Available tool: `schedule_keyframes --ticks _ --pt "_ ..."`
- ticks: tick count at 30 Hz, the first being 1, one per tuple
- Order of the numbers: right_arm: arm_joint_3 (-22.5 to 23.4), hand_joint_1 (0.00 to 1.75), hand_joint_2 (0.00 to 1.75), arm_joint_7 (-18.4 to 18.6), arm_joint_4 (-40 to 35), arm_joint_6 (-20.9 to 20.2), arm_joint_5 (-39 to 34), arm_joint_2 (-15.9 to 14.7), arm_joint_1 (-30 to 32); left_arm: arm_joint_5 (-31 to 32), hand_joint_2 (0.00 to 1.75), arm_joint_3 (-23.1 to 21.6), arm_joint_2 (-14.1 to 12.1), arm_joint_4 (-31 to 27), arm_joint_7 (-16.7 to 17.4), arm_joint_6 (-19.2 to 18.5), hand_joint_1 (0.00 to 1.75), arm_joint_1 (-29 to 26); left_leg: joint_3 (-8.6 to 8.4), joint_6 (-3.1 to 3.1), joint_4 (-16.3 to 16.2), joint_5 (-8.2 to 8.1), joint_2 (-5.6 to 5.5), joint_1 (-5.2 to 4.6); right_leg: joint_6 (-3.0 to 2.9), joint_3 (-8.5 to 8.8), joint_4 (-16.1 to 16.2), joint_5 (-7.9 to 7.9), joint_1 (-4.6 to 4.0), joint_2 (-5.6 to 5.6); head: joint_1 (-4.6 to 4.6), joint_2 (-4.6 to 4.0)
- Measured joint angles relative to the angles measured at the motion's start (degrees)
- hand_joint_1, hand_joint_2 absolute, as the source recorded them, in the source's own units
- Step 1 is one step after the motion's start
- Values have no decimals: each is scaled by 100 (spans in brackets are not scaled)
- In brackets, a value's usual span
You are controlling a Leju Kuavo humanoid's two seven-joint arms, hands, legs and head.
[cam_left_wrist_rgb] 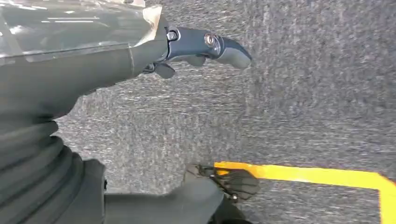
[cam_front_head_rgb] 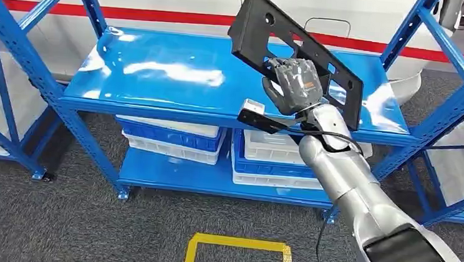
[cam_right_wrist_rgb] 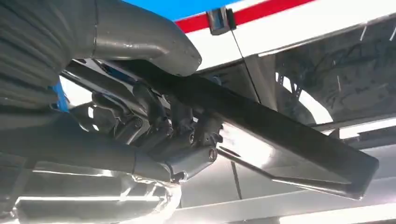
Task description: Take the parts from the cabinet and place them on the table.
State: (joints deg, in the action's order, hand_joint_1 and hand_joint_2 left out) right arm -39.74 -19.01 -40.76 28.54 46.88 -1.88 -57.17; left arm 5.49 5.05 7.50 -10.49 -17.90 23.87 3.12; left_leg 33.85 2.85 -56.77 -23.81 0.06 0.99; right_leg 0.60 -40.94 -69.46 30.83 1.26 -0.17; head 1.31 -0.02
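A long flat black plastic part [cam_front_head_rgb: 262, 30] with cut-outs is lifted tilted above the blue cabinet's upper shelf [cam_front_head_rgb: 159, 75]. My right hand [cam_front_head_rgb: 294, 83] grips it near its lower middle, fingers wrapped over its edge. In the right wrist view the thumb and dark fingers [cam_right_wrist_rgb: 182, 135] clamp the black part [cam_right_wrist_rgb: 289, 144], which runs out past the hand. My left hand [cam_left_wrist_rgb: 205, 46] hangs over the grey carpet with its fingers apart and nothing in it.
The blue steel rack has uprights [cam_front_head_rgb: 19, 58] and diagonal braces on both sides. Stacked blue and white bins [cam_front_head_rgb: 173, 136] sit on the lower shelf. Yellow floor tape [cam_front_head_rgb: 239, 244] marks the carpet in front. A white wall with a red stripe stands behind.
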Motion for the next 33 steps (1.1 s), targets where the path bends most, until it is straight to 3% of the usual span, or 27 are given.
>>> schedule_keyframes --ticks 1,2,3,5,6,7,8,9,10,12,14,15,16,17,19,20,21,22,23,26,27,28,29,30,31,32,33 --pt "-4 175 175 13 -17 -26 20 -13 20 2 175 0 0 0 0 -2 0 -1 84 1 -6 58 5 -5 16 -115 -425 160 0 0 -5 0" --pt "-11 175 175 22 -33 -33 31 -20 43 2 175 0 0 -2 0 -2 0 -1 153 -6 -8 115 5 -8 65 -106 -611 176 -4 2 -9 0" --pt "-17 175 175 37 -48 -46 39 -33 61 20 175 -2 2 -2 -2 -7 0 0 233 -18 -13 174 4 -11 134 46 -525 79 -3 2 -9 0" --pt "-22 175 175 63 -85 -54 57 -39 65 46 175 -4 2 -2 -7 -20 0 -1 361 -56 -29 270 0 -8 232 621 225 -198 1 0 -13 0" --pt "-22 175 175 76 -115 -54 68 -42 59 55 175 -7 2 -2 -13 -30 0 1 406 -87 -58 311 -5 -9 226 981 736 -236 5 -1 -13 0" --pt "-20 175 175 85 -155 -54 76 -44 57 70 175 -7 2 -2 -18 -53 0 -1 470 -129 -91 339 -10 -37 170 1280 1190 -65 -10 3 -15 0" --pt "-20 175 175 87 -186 -54 81 -44 70 85 175 -9 2 -2 -17 -57 0 0 472 -168 -80 395 -6 -36 129 1263 1188 -85 -79 29 19 0" --pt "-20 175 175 87 -190 -54 83 -61 65 87 175 -9 0 -2 -20 -57 0 1 479 -201 -92 433 -8 -43 120 1161 1221 -101 -69 32 -20 0" --pt "-20 175 175 96 -192 -54 85 -66 65 87 175 -9 2 -2 -20 -57 0 0 493 -218 -80 482 -21 -41 96 1188 1175 -118 -80 34 -4 0" --pt "-26 175 175 98 -192 -55 85 -77 67 87 175 -9 -9 2 -20 -57 0 -21 569 -274 -123 434 -29 1 -40 1072 1193 -233 54 -2 -7 0" --pt "-26 175 175 98 -208 -52 90 -55 67 87 175 -9 -11 2 -20 -57 0 -22 757 -325 -672 -321 -23 13 -166 951 1188 -374 27 -3 22 0" --pt "-26 175 175 98 -208 -48 92 -57 69 87 175 -9 -13 2 -20 -57 0 -20 848 -354 -1067 -619 -23 15 -174 878 1184 -437 17 -6 24 0" --pt "-26 175 175 98 -208 -48 96 -57 77 87 175 -9 -13 2 -20 -57 0 -18 933 -384 -1502 -827 -22 21 -173 791 1179 -499 5 -8 24 0" --pt "-28 175 175 98 -208 -46 98 -57 97 87 175 -9 -13 2 -20 -57 0 -17 954 -398 -1807 -849 -22 28 -162 707 1171 -562 0 -9 24 0" --pt "-28 175 175 98 -208 -46 100 -59 136 87 175 -9 -13 2 -20 -57 0 -17 677 -405 -1699 -537 -20 39 -123 561 1158 -667 -1 -8 26 0" --pt "-26 175 175 98 -208 -44 103 -59 147 87 175 -9 -15 2 -20 -57 0 -13 342 -395 -1291 -340 -18 50 -105 490 1150 -723 3 -7 24 0" --pt "-26 175 175 98 -208 -44 103 -61 145 87 175 -9 -15 2 -20 -57 0 -6 -30 -374 -799 -276 -19 55 -66 453 1140 -760 2 -3 28 0" --pt "-22 175 175 98 -227 -41 103 -61 145 87 175 -9 -15 0 -20 -57 0 7 -351 -340 -301 -523 -30 45 -26 415 1136 -802 -11 -5 26 0" --pt "-15 175 175 100 -236 -39 100 -70 137 87 175 -9 -15 0 -20 -57 0 7 -436 -305 -108 -556 -47 8 20 405 1136 -836 -28 -15 6 0" --pt "-15 175 175 98 -251 -39 105 -53 140 87 175 -9 -22 0 -20 -55 0 4 -347 -156 -121 -439 -50 -61 148 410 1223 -1003 -4 -25 30 0" --pt "-13 175 175 98 -249 -41 105 -79 144 87 175 -7 -15 5 -17 -52 0 5 -331 -68 -11 -302 -18 18 183 341 1190 -986 -52 -23 17 0" --pt "-9 175 175 100 -249 -41 100 -90 145 87 175 -9 -17 2 -20 -52 0 18 -255 -38 24 -221 -8 -21 138 234 1063 -772 -40 -6 22 0" --pt "-4 175 175 109 -251 -41 103 -90 145 87 175 -7 -17 2 -20 -52 0 25 -174 17 22 -140 12 -21 64 111 754 -465 -39 -3 -18 0" --pt "2 175 175 107 -251 -41 107 -94 147 87 175 -7 -17 2 -20 -52 0 22 -89 24 21 -82 13 -32 23 0 326 -182 -35 -1 -29 0" --pt "4 175 175 107 -249 -41 107 -94 157 87 175 -9 -15 2 -20 -52 0 21 0 28 19 -14 22 -38 17 -124 -149 50 -30 0 -18 0" --pt "7 175 175 107 -249 -41 116 -101 171 87 175 -7 -15 2 -20 -52 0 22 104 26 15 63 31 -38 61 -186 -557 156 -36 0 -33 0" --pt "7 175 175 107 -249 -41 116 -109 187 90 175 -7 -15 2 -20 -52 0 22 182 15 14 122 32 -40 113 -137 -653 111 -32 1 -26 0"
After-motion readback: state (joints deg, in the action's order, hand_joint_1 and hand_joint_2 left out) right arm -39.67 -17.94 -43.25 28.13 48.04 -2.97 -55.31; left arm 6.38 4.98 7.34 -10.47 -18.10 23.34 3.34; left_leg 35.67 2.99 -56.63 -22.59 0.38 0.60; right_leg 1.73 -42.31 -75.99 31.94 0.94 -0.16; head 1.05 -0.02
